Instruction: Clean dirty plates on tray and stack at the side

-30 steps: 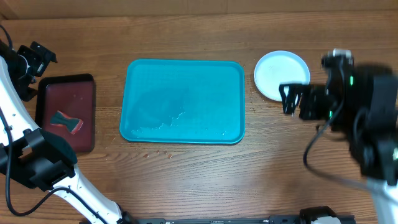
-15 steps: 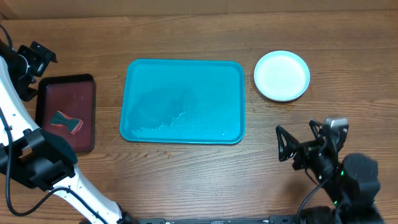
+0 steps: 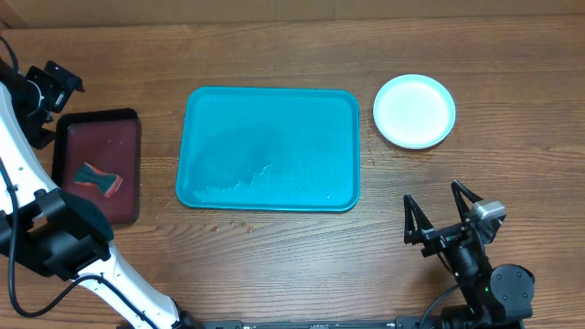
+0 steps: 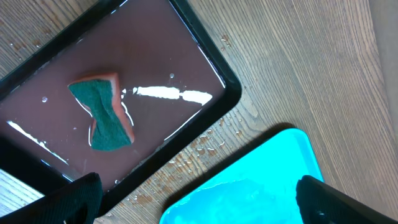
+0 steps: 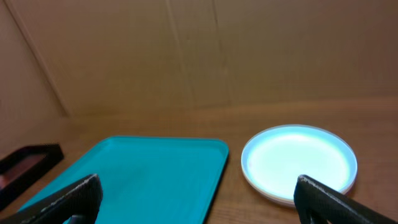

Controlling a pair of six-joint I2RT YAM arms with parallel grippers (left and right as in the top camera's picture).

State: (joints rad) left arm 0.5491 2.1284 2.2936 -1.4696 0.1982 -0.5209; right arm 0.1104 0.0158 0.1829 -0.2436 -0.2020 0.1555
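Observation:
The teal tray (image 3: pixel 271 149) lies mid-table with no plates on it, only water streaks. The plates (image 3: pixel 414 111) sit stacked on the wood to its right. The top one looks pale blue-white, and only rims show of those beneath. My right gripper (image 3: pixel 445 224) is open and empty near the table's front edge, well short of the stack. In its wrist view the gripper (image 5: pixel 199 208) faces the tray (image 5: pixel 137 174) and the plates (image 5: pixel 298 162). My left gripper (image 3: pixel 46 96) is open and empty at the far left. Its wrist view (image 4: pixel 199 205) shows the tray's corner (image 4: pixel 261 180).
A dark maroon tray (image 3: pixel 96 164) holding water lies at the left with a green-and-orange sponge (image 3: pixel 98 179) in it. The sponge (image 4: pixel 102 115) also shows in the left wrist view. Water drops dot the wood between the two trays. A cardboard wall stands behind the table.
My right arm has pulled back from beside the plate stack to the table's front edge, its gripper still open. The left arm, plates and trays have not moved.

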